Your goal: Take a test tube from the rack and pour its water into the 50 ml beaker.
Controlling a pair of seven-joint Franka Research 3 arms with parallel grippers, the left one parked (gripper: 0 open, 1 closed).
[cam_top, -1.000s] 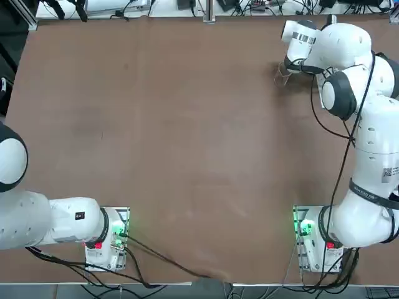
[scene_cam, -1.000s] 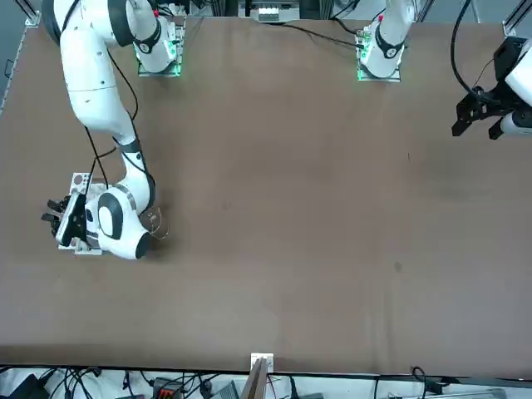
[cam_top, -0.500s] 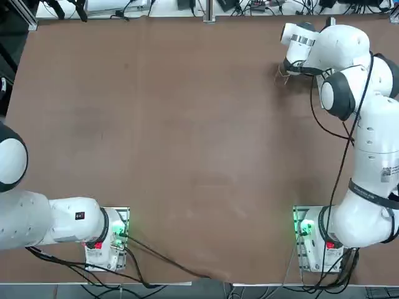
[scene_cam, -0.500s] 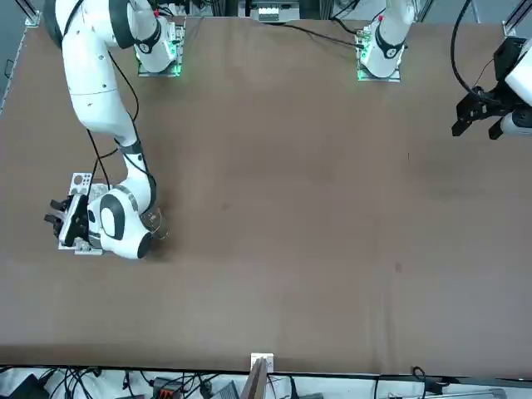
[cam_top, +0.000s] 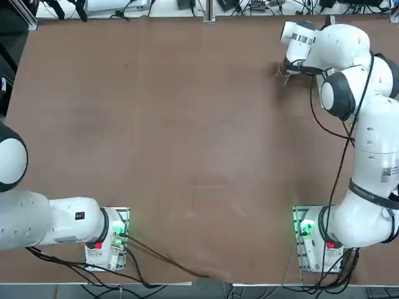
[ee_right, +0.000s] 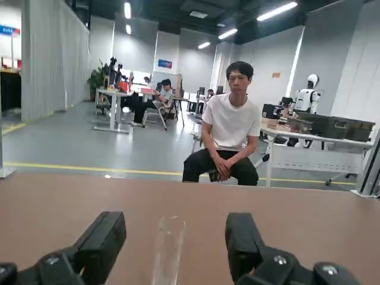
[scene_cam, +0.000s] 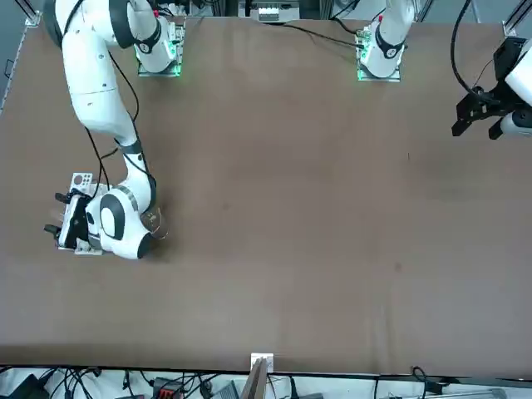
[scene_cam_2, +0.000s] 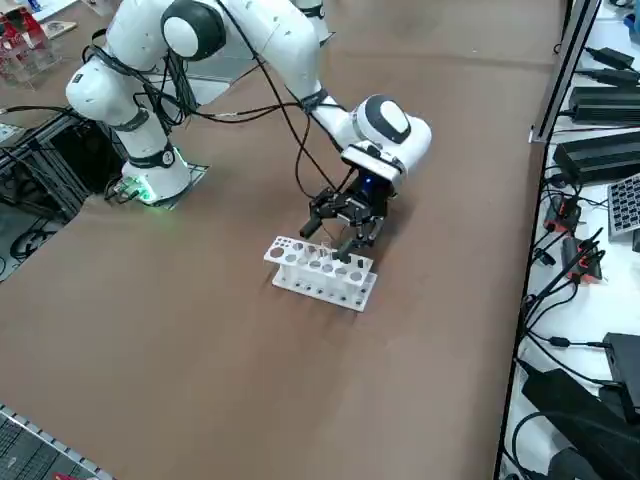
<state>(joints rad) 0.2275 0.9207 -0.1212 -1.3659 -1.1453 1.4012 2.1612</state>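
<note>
Right pincer point(ee_right: 169, 246) level over the rack point(scene_cam_2: 320, 274), wide open, holding nothing, straddling the test tube point(ee_right: 167, 249); beaker point(scene_cam: 155, 221) at rack's 3 o'clock in front view; looks like a release step — next: back away from the tube.

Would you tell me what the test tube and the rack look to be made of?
The test tube looks like clear smooth glass: the table shows through it. The rack looks like matt white plastic, moulded with round holes. The open right gripper flanks the tube without touching.
</note>
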